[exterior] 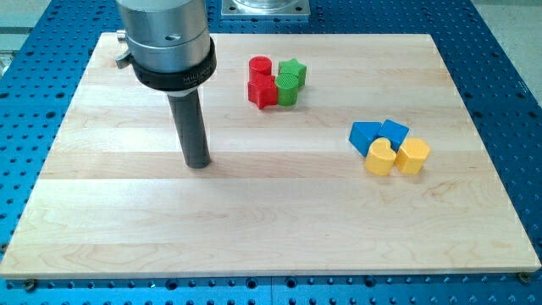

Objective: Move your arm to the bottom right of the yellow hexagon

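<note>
The yellow hexagon (pixel 413 156) lies at the view's right, at the right end of a tight cluster. A yellow heart-shaped block (pixel 380 158) touches its left side. Two blue blocks (pixel 366 135) (pixel 394 131) sit just above the yellow ones. My tip (pixel 197 163) rests on the board at the view's left of centre, far to the left of the yellow hexagon and about level with it. It touches no block.
A second cluster sits near the view's top centre: a red cylinder (pixel 260 67), a red block (pixel 263 91), a green star-shaped block (pixel 292 74) and a green block (pixel 286 92). The wooden board (pixel 254 229) lies on a blue perforated table (pixel 517 102).
</note>
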